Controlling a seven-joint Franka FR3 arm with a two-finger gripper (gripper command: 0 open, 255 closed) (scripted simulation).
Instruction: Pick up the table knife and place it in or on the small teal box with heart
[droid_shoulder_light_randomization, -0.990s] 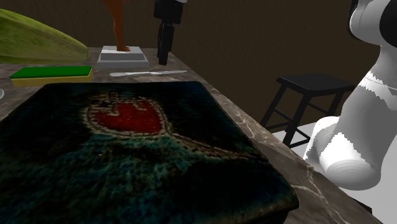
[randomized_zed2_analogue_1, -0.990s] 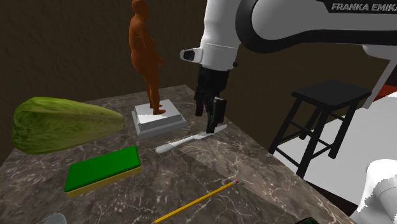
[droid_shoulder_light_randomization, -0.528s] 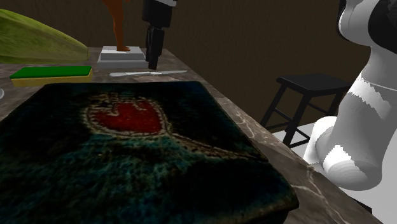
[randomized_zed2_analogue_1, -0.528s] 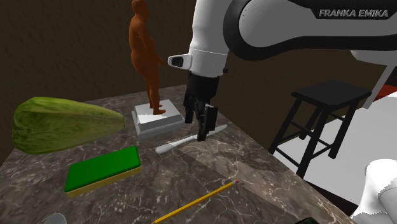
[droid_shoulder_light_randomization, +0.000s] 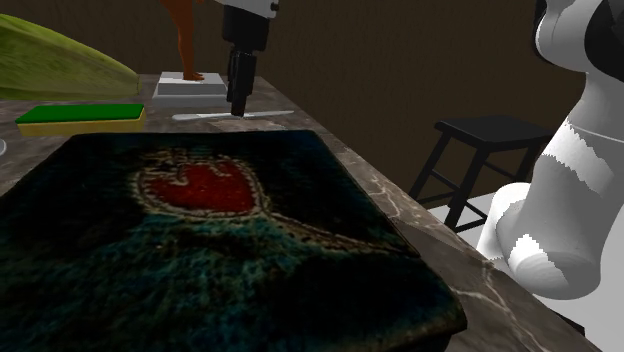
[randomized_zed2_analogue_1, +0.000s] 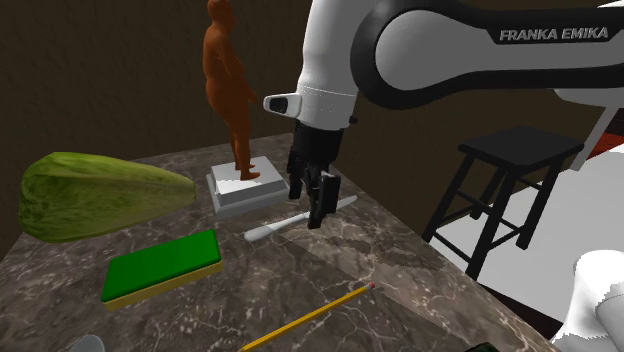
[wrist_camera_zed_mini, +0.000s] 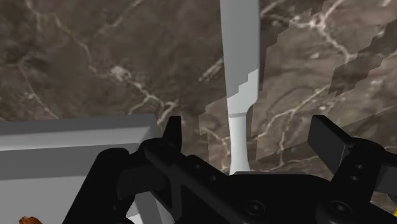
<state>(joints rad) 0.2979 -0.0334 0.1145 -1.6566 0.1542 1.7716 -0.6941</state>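
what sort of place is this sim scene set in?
Probably a home interior, though which room is unclear. A dark marble-topped table carries household odds and ends: an orange figurine on a white base, a green sponge and a pencil. A black stool stands beside it.

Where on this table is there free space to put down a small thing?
Bare marble lies between the table knife, the pencil and the green block. It is crowded around the figurine's base, where the open gripper hangs over the knife.
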